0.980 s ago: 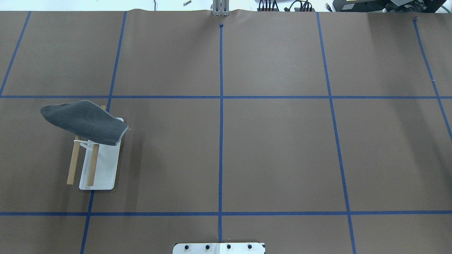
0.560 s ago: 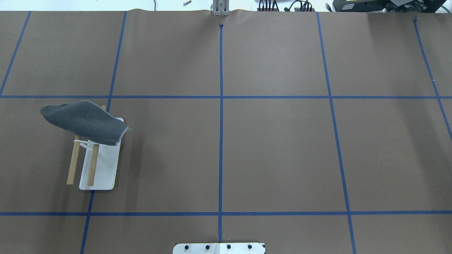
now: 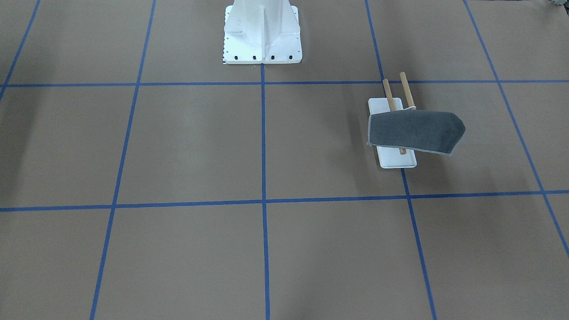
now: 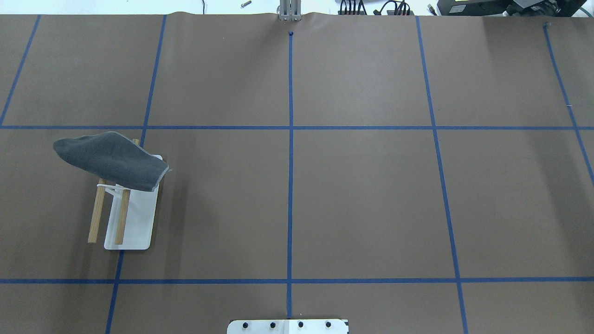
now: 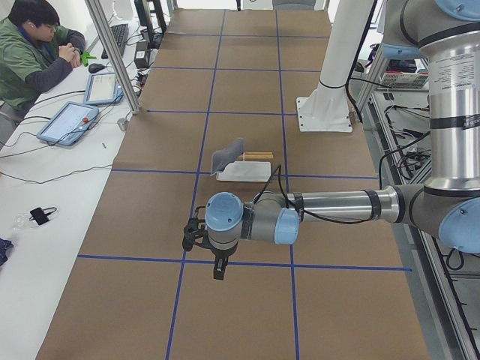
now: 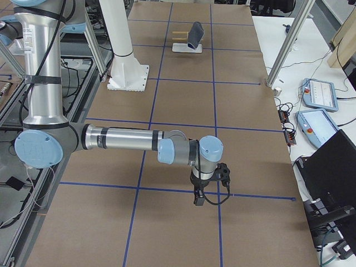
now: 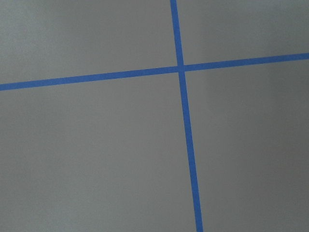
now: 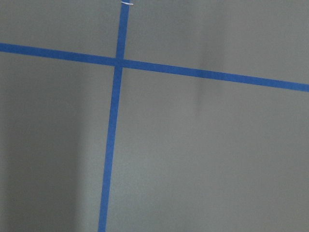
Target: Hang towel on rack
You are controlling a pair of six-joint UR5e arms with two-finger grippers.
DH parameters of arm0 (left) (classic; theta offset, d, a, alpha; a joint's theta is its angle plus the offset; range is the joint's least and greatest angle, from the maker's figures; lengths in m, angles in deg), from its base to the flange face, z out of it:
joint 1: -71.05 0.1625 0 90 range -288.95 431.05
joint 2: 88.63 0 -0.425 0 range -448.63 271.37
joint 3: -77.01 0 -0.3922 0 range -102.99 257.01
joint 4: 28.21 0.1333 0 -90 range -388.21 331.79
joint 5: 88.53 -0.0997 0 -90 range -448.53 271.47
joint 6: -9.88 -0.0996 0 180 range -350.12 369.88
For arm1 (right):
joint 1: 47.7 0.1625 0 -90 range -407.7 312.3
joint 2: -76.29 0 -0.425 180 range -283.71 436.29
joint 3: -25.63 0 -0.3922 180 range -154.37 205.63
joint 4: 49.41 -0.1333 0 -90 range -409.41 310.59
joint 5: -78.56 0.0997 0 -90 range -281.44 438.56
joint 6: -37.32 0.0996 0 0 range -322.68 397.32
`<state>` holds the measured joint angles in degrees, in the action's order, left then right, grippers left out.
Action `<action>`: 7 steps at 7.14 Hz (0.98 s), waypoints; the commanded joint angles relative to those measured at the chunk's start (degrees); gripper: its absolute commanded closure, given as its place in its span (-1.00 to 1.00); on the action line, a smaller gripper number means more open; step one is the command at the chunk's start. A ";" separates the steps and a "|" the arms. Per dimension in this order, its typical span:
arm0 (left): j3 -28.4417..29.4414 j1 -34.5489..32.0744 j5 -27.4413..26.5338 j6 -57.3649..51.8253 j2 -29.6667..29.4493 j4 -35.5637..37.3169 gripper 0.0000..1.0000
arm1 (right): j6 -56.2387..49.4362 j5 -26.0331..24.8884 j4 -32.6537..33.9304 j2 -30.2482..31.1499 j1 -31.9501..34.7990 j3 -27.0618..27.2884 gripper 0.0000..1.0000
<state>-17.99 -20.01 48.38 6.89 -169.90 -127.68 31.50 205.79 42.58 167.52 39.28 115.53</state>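
Note:
The dark grey towel lies draped over the far ends of the rack's two wooden rods, and its ends hang down on both sides. The rack's white base stands on the table's left half. Towel and rack base also show in the front-facing view. Nothing grips the towel. My left gripper shows only in the exterior left view, far from the rack; I cannot tell whether it is open. My right gripper shows only in the exterior right view, at the table's other end; I cannot tell its state either.
The white robot pedestal stands at the table's near edge. Blue tape lines divide the brown table into squares. An operator sits at a side desk with tablets. Both wrist views show only table and tape.

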 commanded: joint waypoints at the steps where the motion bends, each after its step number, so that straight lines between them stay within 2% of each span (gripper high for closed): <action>1: -0.01 0.00 0.02 0.00 -0.03 -0.03 -0.98 | -0.07 1.97 -0.06 0.61 0.02 0.36 -1.00; 6: -0.45 0.00 -0.24 0.00 0.67 -0.03 -0.98 | 0.02 2.06 -0.06 0.62 -0.06 1.33 -1.00; 7: -0.53 0.00 -1.72 0.00 0.85 -0.11 -0.98 | 0.02 2.06 -0.06 0.53 -0.06 1.42 -1.00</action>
<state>-18.46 -20.01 47.85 6.89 -169.38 -127.73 31.49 207.84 42.52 168.12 39.23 116.85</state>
